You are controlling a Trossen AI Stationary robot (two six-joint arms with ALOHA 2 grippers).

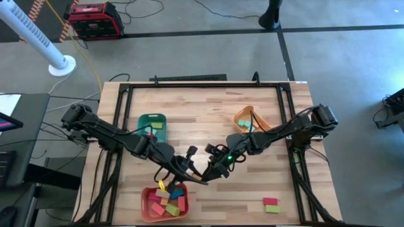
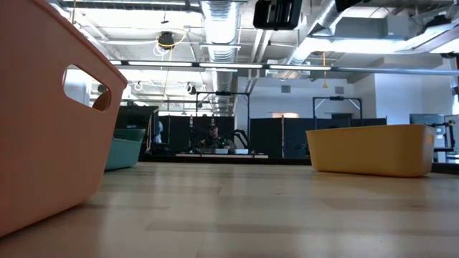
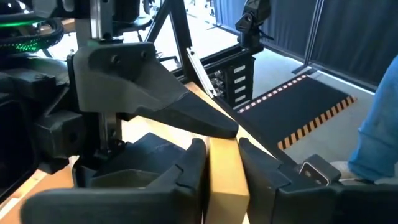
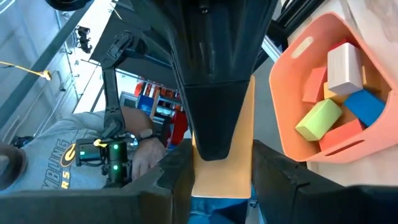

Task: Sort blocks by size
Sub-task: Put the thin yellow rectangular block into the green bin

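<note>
A tan-orange wooden block (image 3: 224,177) hangs in mid-air over the table's middle, just beyond the salmon tray (image 1: 146,203). Both grippers are shut on it, tip to tip. My left gripper (image 1: 191,168) comes from the left and my right gripper (image 1: 209,173) from the right. The high view shows the block between the fingers. The salmon tray holds several blocks (image 4: 336,106) in green, blue, pink and red. A pink and a green block (image 1: 271,204) lie on the table near the front right. My left gripper pinches the block's two opposite sides (image 3: 214,186) between its two fingers (image 3: 186,171), coming nearly level from the table's left. The block is clear of the table. My right gripper pinches the same block by its sides (image 4: 205,180) between its fingers (image 4: 177,171), nearly level from the right. A left finger (image 4: 214,112) lies over the block's face in front of it.
A green tray (image 1: 151,122) stands at the back left and a yellow-orange tray (image 1: 249,119) at the back right, each with a few blocks. A person in a grey shirt (image 4: 56,158) is beyond the table. Bare wood lies between the trays.
</note>
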